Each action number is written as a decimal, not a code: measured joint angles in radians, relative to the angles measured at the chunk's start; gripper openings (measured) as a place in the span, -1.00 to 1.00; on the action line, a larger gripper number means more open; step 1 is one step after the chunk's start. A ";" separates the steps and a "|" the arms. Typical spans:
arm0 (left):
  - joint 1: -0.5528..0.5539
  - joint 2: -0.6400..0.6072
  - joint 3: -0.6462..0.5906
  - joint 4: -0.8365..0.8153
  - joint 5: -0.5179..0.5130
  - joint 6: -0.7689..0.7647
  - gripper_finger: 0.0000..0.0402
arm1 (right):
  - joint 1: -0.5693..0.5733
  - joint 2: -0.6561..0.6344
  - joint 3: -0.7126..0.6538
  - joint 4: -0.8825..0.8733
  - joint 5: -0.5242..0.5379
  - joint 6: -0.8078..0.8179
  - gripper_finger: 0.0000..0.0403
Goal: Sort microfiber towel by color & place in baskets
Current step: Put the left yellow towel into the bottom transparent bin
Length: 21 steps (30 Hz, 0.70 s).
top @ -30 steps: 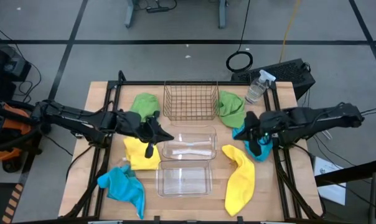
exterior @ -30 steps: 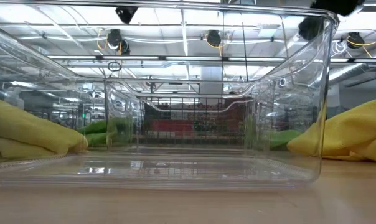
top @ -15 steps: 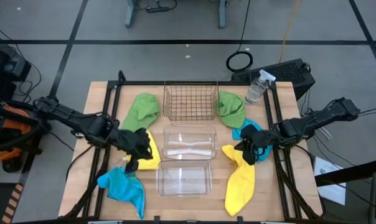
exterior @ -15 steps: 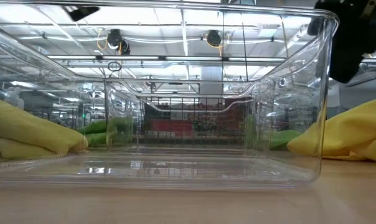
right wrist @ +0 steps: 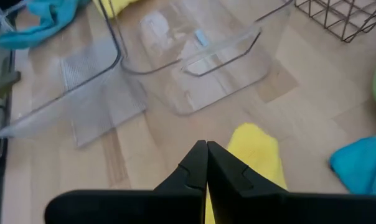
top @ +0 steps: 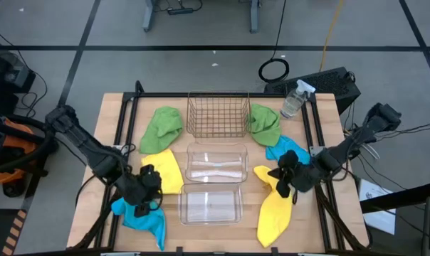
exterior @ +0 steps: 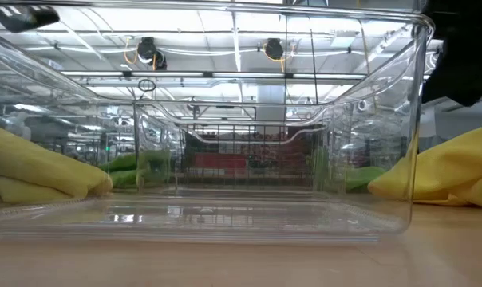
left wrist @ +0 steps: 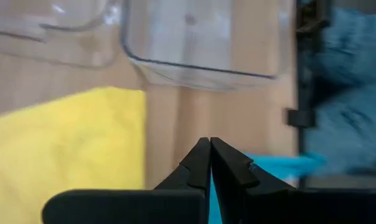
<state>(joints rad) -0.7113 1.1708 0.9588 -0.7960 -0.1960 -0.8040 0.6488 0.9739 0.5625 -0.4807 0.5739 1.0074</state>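
Clear plastic baskets (top: 211, 206) and (top: 215, 163) sit one behind the other at mid-table. My left gripper (top: 142, 203), clenched on nothing, hovers by the near blue towel (top: 139, 215) and a yellow towel (top: 163, 173). My right gripper (top: 282, 180), also clenched empty, hangs over the other yellow towel (top: 274, 206), just beside a second blue towel (top: 290, 150). Farthest back, two green towels (top: 161, 126) and (top: 265, 122) flank the copper wire basket (top: 217, 114).

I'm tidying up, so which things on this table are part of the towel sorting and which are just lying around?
Job: green towels, yellow towels, blue towels, wire basket, clear baskets.
Lying about: spray bottle.
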 joint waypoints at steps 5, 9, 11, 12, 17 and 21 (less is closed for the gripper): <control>-0.003 0.063 -0.004 0.001 -0.069 -0.001 -0.86 | 0.074 0.086 -0.001 0.056 0.096 0.070 -1.00; -0.002 0.116 -0.004 0.002 -0.091 -0.001 -0.58 | 0.133 0.160 -0.001 0.126 0.111 0.112 -1.00; -0.002 0.138 -0.004 0.002 -0.093 -0.002 -0.39 | 0.164 0.202 -0.001 0.155 0.127 0.130 -1.00; -0.002 0.148 -0.004 0.001 -0.094 -0.002 -0.29 | 0.179 0.224 -0.001 0.164 0.136 0.136 -1.00; 0.014 0.168 -0.004 -0.028 -0.106 0.007 0.14 | 0.212 0.285 -0.001 0.186 0.140 0.163 -1.00; 0.037 0.169 -0.004 -0.103 -0.109 0.000 0.35 | 0.211 0.283 -0.001 0.185 0.130 0.156 -1.00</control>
<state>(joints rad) -0.6738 1.3398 0.9550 -0.8986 -0.3052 -0.8039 0.8594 1.2570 0.5617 -0.2957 0.7034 1.1632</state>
